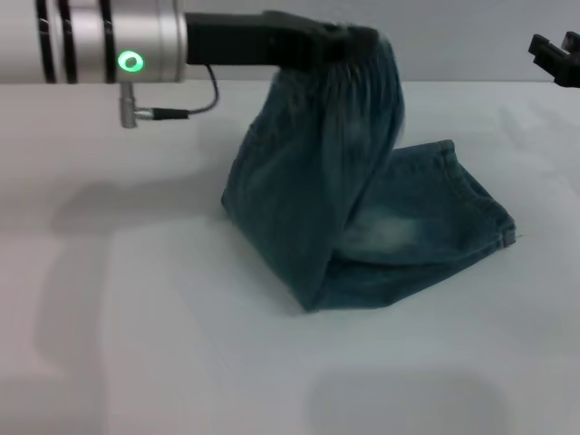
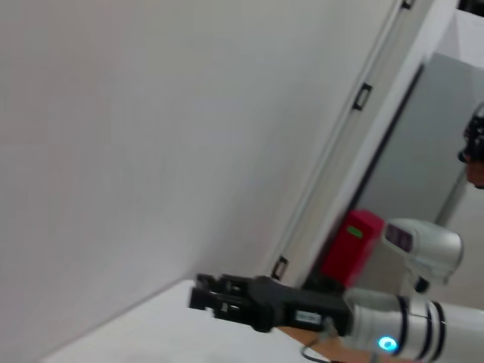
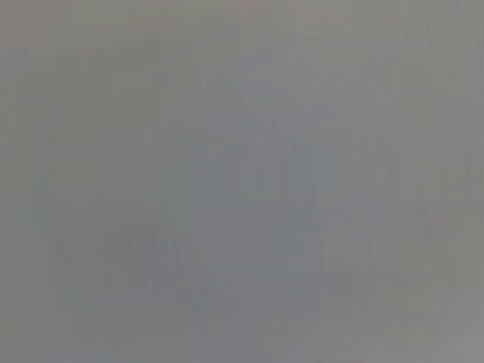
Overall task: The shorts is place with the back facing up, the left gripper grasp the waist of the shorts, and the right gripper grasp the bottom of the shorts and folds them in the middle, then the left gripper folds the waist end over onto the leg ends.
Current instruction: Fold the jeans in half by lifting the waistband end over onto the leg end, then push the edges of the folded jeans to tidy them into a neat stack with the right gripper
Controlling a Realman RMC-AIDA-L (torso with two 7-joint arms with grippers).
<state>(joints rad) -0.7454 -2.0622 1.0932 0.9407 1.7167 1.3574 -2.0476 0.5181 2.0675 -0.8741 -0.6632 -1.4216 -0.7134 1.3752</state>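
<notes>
The shorts (image 1: 308, 199) are faded blue denim, folded lengthwise, and hang in a tent shape. My left gripper (image 1: 356, 41) is shut on the waist (image 1: 373, 68) and holds it high above the table, over the middle of the garment. The fold line rests on the table at the front. The leg ends (image 1: 485, 217) lie flat on the table to the right. My right gripper (image 1: 555, 56) is off at the far right edge, well clear of the cloth; in the left wrist view this right gripper (image 2: 198, 293) stands open and holds nothing. The right wrist view shows only a plain grey surface.
The white table (image 1: 109, 344) spreads around the shorts. A thin cable (image 1: 172, 111) hangs from the left wrist. Beyond the table, a pale wall, a red box (image 2: 352, 242) and a white device (image 2: 423, 242) show in the left wrist view.
</notes>
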